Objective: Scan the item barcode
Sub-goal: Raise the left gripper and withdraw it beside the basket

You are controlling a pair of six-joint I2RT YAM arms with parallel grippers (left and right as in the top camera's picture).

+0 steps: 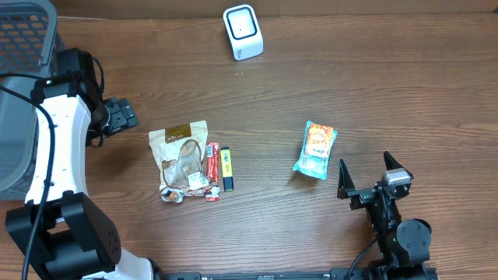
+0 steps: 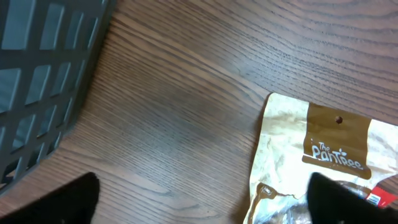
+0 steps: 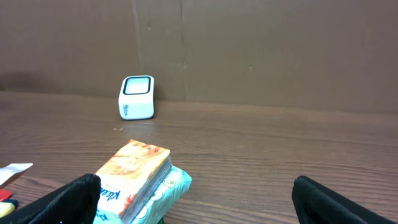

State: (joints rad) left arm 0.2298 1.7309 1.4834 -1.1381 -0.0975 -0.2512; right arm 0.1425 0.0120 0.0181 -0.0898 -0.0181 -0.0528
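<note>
Snack bag lies left of tissue pack (scanner behind both).

Wood-grain table w/ brown wall, maybe cardboard, behind.

White scanner upright; tissue pack flat

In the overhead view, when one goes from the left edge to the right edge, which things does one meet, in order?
grey basket → left tool → brown snack pouch → red packet → white scanner → tissue pack → right tool
</note>
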